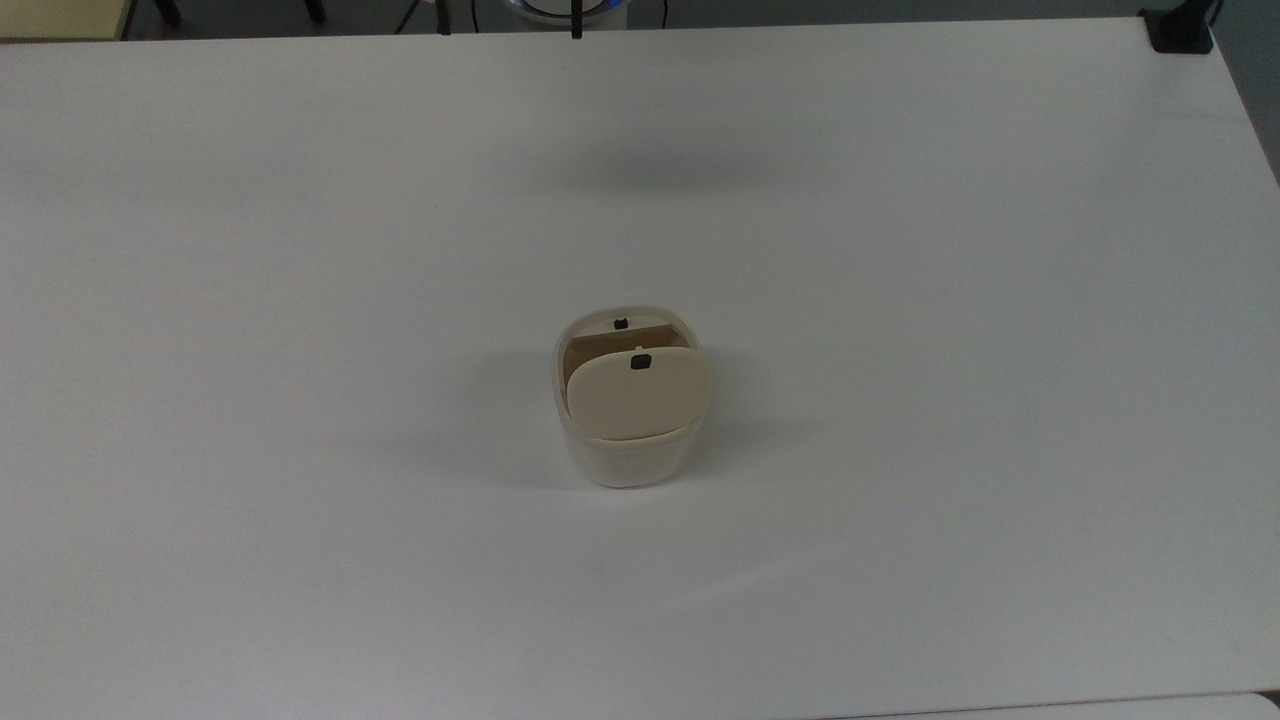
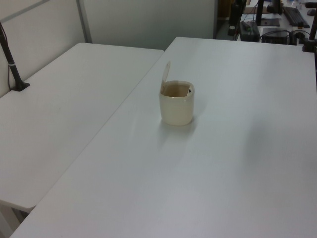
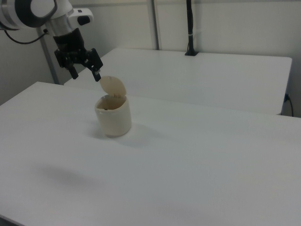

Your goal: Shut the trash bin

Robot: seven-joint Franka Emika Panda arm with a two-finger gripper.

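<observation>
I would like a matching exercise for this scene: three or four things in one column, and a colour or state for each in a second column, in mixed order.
Things:
1. lid
2. latch
3. table
4. claw

States:
a. white
b. open, in the air
c. raised above the bin
d. black

Pairs: 1-c, 2-d, 3-a, 4-b

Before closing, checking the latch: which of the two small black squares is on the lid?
The black square lower in the top view, on the flat cream plastic lid; the other black square sits at the bin's rim.
</observation>
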